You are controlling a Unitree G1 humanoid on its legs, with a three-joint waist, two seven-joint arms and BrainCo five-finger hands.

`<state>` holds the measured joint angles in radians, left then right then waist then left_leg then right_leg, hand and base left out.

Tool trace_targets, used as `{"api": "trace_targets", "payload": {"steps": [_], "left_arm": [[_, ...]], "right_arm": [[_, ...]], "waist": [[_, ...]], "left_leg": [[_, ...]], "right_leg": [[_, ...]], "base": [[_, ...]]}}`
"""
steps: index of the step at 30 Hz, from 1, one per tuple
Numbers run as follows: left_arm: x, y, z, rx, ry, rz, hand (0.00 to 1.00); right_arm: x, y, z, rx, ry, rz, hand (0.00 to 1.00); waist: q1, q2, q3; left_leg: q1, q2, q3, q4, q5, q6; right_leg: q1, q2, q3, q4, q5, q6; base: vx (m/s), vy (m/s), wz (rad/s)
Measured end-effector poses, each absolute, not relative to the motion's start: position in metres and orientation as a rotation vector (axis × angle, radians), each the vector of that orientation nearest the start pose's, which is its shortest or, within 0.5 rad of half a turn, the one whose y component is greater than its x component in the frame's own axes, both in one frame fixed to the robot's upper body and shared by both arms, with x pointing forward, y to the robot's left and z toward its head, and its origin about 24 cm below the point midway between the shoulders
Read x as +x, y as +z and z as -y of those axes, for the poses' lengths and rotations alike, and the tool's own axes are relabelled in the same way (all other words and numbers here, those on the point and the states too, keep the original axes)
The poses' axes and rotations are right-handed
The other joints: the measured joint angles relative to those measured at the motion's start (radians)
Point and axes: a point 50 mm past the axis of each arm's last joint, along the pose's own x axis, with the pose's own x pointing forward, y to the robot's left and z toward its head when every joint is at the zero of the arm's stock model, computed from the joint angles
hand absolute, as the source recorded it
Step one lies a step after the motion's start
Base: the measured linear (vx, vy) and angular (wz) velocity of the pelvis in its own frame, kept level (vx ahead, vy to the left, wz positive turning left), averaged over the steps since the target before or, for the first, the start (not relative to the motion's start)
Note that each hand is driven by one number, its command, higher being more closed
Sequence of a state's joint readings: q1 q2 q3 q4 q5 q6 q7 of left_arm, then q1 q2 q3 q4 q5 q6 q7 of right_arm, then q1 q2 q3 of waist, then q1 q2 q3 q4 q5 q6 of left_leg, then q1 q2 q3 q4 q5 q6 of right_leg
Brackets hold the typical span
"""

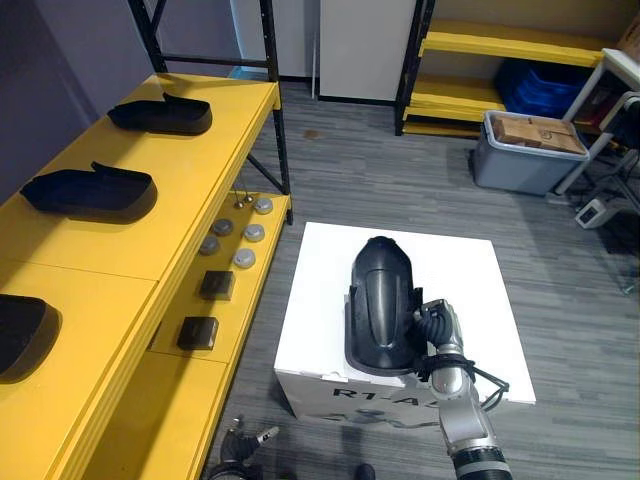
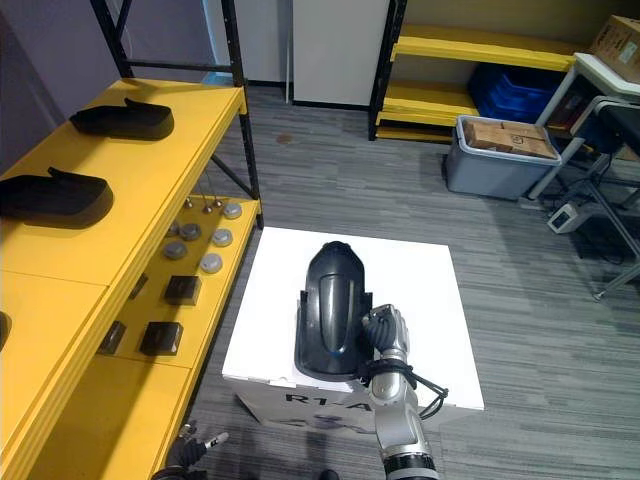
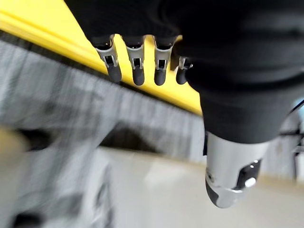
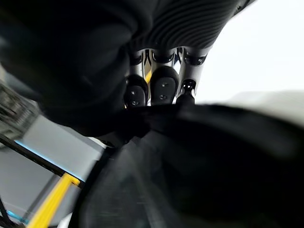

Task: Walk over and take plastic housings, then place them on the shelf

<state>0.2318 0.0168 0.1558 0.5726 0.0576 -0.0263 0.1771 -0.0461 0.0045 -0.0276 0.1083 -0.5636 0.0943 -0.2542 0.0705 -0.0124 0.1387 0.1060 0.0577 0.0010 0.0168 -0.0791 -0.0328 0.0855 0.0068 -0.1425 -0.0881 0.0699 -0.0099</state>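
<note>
Left eye view is showing us a black plastic housing lying on top of a white box. It is lying the long way. Its round end is pointing at the far edge of the box, and its wide end is reaching the near edge. It is sitting a little left of the middle.

Our right robot hand is touching the right side of the housing, close to the near edge of the box. We cannot tell if this robot hand is pinching the housing or only leaning on it.

Left wrist view is showing us our left robot hand. Its fingers are hanging loose in a row, spread a little, with the thumb standing apart. It is holding nothing and is hanging over the grey floor, beside a yellow edge.

On our left, a yellow shelf is standing next to the box. Three more housings are resting on its top board: one far, one in the middle and one near. They are lying well apart from each other. On the lower board, small round grey discs and four dark blocks are sitting.

Far off on the right, a grey bin is standing on the floor.
</note>
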Motion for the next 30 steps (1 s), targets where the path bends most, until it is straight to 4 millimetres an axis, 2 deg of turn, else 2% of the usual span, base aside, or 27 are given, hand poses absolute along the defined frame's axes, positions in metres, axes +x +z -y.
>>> {"api": "trace_targets", "payload": {"steps": [4, 9, 12, 13, 14, 17, 21, 26, 30], "left_arm": [[0.138, -0.085, -0.227, 0.073, 0.511, -0.597, 0.0], [0.166, -0.021, -0.238, 0.037, 0.603, -0.255, 0.0], [0.175, 0.012, -0.238, 0.001, 0.626, -0.093, 0.0], [0.179, 0.029, -0.238, -0.007, 0.622, -0.01, 0.0], [0.182, 0.046, -0.235, -0.024, 0.609, 0.077, 0.0], [0.186, 0.077, -0.226, -0.086, 0.551, 0.235, 0.0], [0.199, 0.092, -0.204, -0.164, 0.401, 0.304, 0.0], [0.217, 0.102, -0.156, -0.292, 0.112, 0.325, 0.0], [0.224, 0.097, -0.142, -0.33, 0.033, 0.289, 0.0]], "right_arm": [[0.257, 0.05, 0.168, -0.559, -0.324, 0.017, 1.0], [0.249, 0.08, 0.162, -0.532, -0.344, 0.175, 1.0], [0.248, 0.087, 0.157, -0.523, -0.332, 0.217, 1.0], [0.248, 0.088, 0.156, -0.521, -0.327, 0.229, 1.0], [0.248, 0.089, 0.156, -0.521, -0.326, 0.235, 1.0], [0.247, 0.095, 0.156, -0.518, -0.33, 0.26, 1.0], [0.247, 0.105, 0.149, -0.518, -0.303, 0.318, 1.0], [0.251, 0.122, 0.125, -0.52, -0.196, 0.432, 1.0], [0.253, 0.13, 0.11, -0.51, -0.13, 0.491, 1.0]], "waist": [[0.0, 0.0, 0.0], [0.005, 0.0, 0.0], [0.005, 0.0, -0.001], [0.004, 0.0, -0.002], [0.005, 0.0, -0.003], [0.005, 0.002, -0.007], [-0.002, 0.003, -0.018], [-0.009, 0.01, -0.046], [-0.009, 0.019, -0.062]], "left_leg": [[-0.001, -0.002, 0.001, 0.007, 0.0, 0.0], [-0.001, -0.002, 0.002, 0.017, -0.003, 0.003], [-0.001, -0.002, 0.003, 0.021, -0.004, 0.003], [-0.001, -0.002, 0.003, 0.022, -0.005, 0.004], [-0.001, -0.002, 0.003, 0.022, -0.005, 0.004], [-0.001, -0.003, 0.003, 0.022, -0.004, 0.004], [-0.003, -0.004, 0.002, 0.023, -0.004, 0.004], [-0.012, -0.004, 0.002, 0.029, -0.004, 0.004], [-0.012, -0.003, 0.002, 0.031, -0.004, 0.004]], "right_leg": [[0.002, -0.002, 0.001, 0.0, 0.0, 0.0], [0.007, -0.002, 0.001, -0.004, 0.0, 0.0], [0.009, -0.002, 0.001, -0.004, 0.0, 0.0], [0.01, -0.002, 0.001, -0.004, 0.0, 0.0], [0.01, -0.002, 0.001, -0.004, 0.0, 0.0], [0.01, -0.003, 0.0, -0.003, 0.0, 0.0], [0.008, -0.003, 0.0, 0.0, 0.0, 0.0], [0.001, 0.0, 0.001, 0.001, 0.002, -0.002], [0.001, 0.002, 0.003, 0.0, 0.003, -0.003]], "base": [[0.0, 0.0, 0.0], [0.0, 0.0, 0.0], [0.0, 0.0, 0.0], [0.0, 0.0, 0.0], [0.0, 0.0, 0.0], [0.0, 0.0, 0.0], [0.0, 0.0, 0.0], [0.0, 0.0, 0.0], [0.0, 0.0, 0.0]]}}
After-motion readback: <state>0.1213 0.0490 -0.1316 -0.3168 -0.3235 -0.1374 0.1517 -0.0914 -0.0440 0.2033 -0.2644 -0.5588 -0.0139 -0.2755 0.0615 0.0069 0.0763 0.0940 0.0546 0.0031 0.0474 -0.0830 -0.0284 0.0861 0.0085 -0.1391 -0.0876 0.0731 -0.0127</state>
